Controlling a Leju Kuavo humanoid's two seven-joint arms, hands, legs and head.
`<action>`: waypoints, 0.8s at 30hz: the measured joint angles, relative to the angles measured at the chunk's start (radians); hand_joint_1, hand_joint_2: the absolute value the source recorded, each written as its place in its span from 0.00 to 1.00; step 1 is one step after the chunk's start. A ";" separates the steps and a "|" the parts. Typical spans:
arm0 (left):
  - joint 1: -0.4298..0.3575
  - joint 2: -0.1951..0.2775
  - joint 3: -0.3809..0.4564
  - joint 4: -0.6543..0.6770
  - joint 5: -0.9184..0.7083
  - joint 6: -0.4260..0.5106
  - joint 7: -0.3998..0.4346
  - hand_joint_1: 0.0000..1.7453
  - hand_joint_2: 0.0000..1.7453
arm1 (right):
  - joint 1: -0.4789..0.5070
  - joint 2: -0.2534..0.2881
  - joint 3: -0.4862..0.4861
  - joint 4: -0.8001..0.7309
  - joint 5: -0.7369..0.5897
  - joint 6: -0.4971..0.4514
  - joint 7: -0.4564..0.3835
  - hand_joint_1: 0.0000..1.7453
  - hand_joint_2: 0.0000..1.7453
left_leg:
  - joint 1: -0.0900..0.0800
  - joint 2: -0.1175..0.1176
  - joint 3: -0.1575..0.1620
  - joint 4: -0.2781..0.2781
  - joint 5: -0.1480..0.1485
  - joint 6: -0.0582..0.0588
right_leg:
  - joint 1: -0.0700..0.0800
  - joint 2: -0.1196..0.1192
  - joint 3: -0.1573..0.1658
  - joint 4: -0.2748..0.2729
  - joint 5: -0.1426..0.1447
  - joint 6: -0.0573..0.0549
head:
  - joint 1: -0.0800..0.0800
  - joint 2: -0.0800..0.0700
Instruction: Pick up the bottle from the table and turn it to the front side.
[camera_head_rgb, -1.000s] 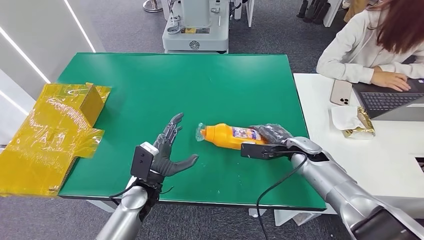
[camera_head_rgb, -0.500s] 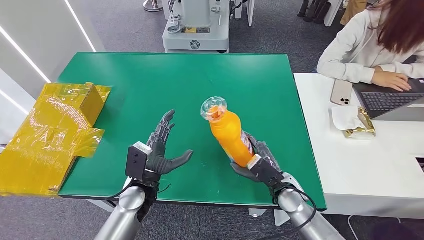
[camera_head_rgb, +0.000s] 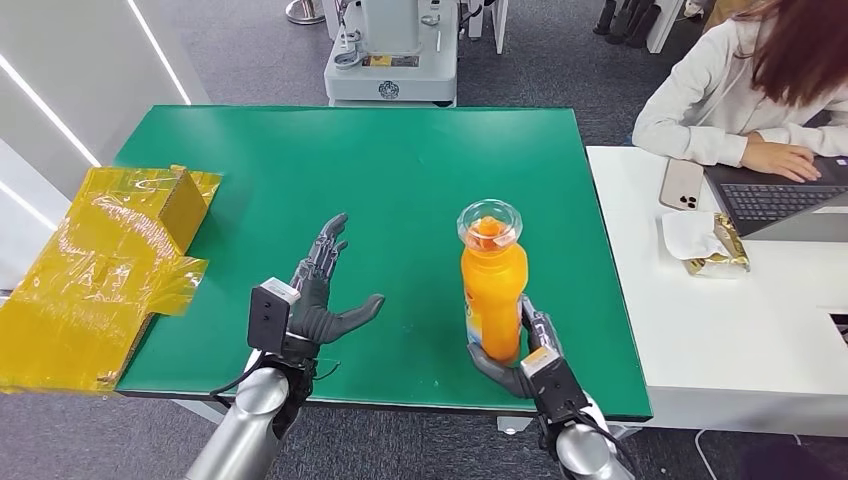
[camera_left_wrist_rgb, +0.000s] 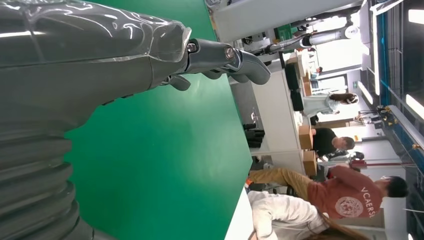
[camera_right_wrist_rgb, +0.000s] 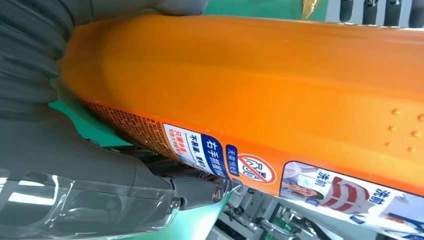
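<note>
An orange bottle (camera_head_rgb: 493, 288) with a clear cap stands upright above the green table (camera_head_rgb: 420, 160), near its front edge. My right hand (camera_head_rgb: 525, 358) grips the bottle's lower part from below. In the right wrist view the orange bottle (camera_right_wrist_rgb: 250, 75) lies close against my right hand (camera_right_wrist_rgb: 90, 165), its printed label (camera_right_wrist_rgb: 225, 157) facing the camera. My left hand (camera_head_rgb: 318, 290) hovers over the table's front left part, fingers spread, holding nothing. The left wrist view has my left hand (camera_left_wrist_rgb: 150, 55) over bare green table (camera_left_wrist_rgb: 160, 160).
A yellow taped cardboard box (camera_head_rgb: 100, 270) overhangs the table's left edge. To the right, a person (camera_head_rgb: 745, 85) sits at a white desk (camera_head_rgb: 740, 320) with a laptop (camera_head_rgb: 785, 200), a phone (camera_head_rgb: 682, 185) and a snack wrapper (camera_head_rgb: 715, 245). A grey machine (camera_head_rgb: 392, 50) stands behind the table.
My right hand has lifted the bottle off the table and swung it from lying flat to upright, moving toward the front edge. My left hand has drifted slightly left.
</note>
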 joint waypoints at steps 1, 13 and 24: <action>0.000 0.000 0.000 0.000 0.000 0.000 0.000 0.00 1.00 | 0.002 0.000 -0.001 -0.002 0.000 0.000 0.000 1.00 1.00 | 0.000 0.000 0.000 0.000 0.000 0.000 | 0.000 0.000 0.000 0.000 0.000 0.000 | 0.000 0.000; -0.057 0.005 0.000 0.011 0.044 -0.146 0.040 0.00 1.00 | -0.006 0.029 -0.026 0.021 0.008 0.002 -0.007 1.00 1.00 | 0.000 0.000 0.000 0.000 0.001 -0.001 | 0.000 0.000 0.000 0.000 0.000 0.000 | 0.000 0.000; -0.246 0.004 -0.012 0.050 0.202 -0.346 0.173 0.00 1.00 | -0.170 0.102 -0.033 0.162 0.068 0.011 -0.003 1.00 1.00 | 0.000 0.000 0.000 0.000 0.003 -0.002 | 0.000 0.001 0.000 0.000 0.002 -0.001 | 0.000 0.000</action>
